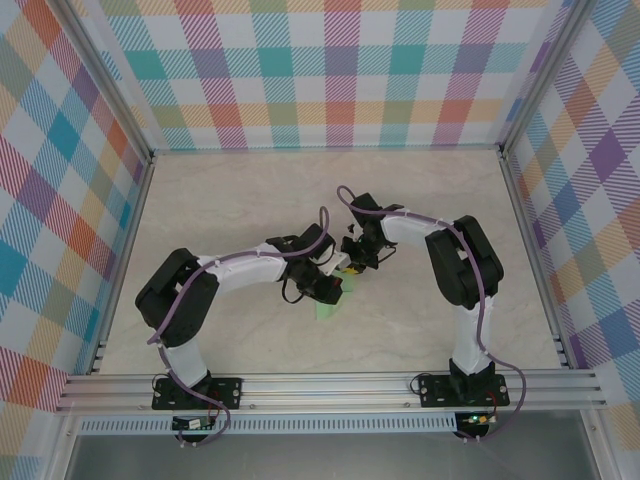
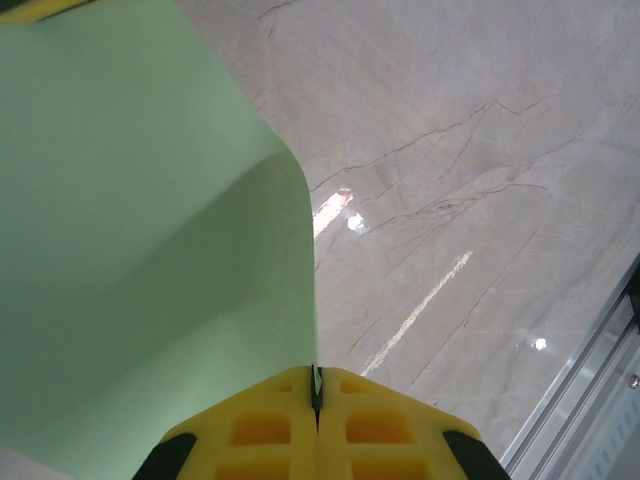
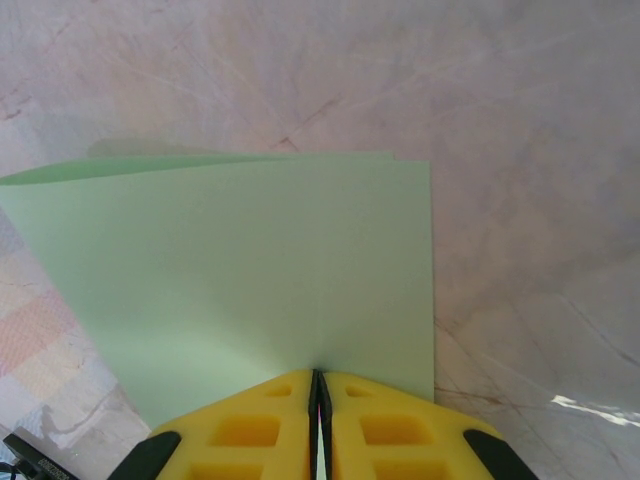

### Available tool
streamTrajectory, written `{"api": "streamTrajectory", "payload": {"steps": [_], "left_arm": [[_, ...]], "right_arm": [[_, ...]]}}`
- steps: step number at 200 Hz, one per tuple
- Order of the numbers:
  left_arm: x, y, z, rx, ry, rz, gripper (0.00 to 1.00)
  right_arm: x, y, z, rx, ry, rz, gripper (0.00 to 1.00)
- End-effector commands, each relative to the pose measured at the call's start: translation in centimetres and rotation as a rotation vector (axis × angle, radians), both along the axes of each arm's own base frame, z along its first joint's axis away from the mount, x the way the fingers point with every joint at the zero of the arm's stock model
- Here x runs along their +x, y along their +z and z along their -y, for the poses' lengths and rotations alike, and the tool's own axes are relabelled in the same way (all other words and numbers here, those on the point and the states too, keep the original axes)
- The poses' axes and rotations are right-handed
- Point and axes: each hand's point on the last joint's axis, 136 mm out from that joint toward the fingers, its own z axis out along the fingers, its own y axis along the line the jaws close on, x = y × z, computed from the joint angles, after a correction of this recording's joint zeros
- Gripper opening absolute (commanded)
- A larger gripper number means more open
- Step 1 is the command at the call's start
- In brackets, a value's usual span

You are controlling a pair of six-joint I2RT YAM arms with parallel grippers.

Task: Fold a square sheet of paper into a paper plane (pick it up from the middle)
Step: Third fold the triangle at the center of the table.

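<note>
1. Marble table point(image 1: 250, 200) lies under both arms, between checkered walls point(image 1: 340, 70).
2. The left gripper point(image 2: 316, 400) is clenched on the square sheet of paper point(image 2: 130, 250), which bends beyond it.
3. The right gripper point(image 3: 318, 385) also pinches this sheet's edge, over the table's middle.

Pale marble-patterned table point(image 1: 230, 200), thin brown veins, glossy light glints

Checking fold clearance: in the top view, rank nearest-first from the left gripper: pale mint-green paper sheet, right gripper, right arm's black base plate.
1. pale mint-green paper sheet, in the left gripper's jaws.
2. right gripper, just to its right.
3. right arm's black base plate, near-right edge.
</note>
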Motion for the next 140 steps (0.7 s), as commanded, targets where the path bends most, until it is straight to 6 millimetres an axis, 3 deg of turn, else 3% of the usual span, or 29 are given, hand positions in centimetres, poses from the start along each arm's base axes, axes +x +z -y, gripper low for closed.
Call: {"api": "streamTrajectory", "payload": {"steps": [1,140], "left_arm": [[0.5,-0.4,-0.6,0.024,0.023,-0.021,0.0],[1.7,-1.7,-1.7,0.061,0.06,-0.042,0.0]], "right_arm": [[-1.1,-2.4,1.7,-0.107,0.013,-0.05,0.12],[-1.5,-2.5,2.9,-0.153,-0.011,-0.039,0.13]]}}
